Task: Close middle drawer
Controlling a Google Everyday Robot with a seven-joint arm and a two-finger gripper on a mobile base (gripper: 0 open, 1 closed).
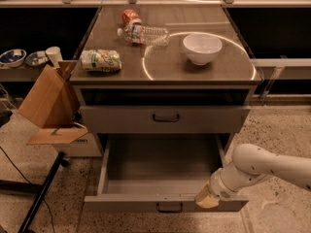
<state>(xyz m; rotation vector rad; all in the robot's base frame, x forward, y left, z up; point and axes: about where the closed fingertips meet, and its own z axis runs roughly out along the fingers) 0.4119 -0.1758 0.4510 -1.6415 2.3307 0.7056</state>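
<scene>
The arm (265,168) is a smooth, rounded white shell dotted with small dark specks, narrowing to a ringed white wrist. Its gripper (207,198), a blunt tan tip, sits against the front panel of the middle drawer (127,203).
</scene>
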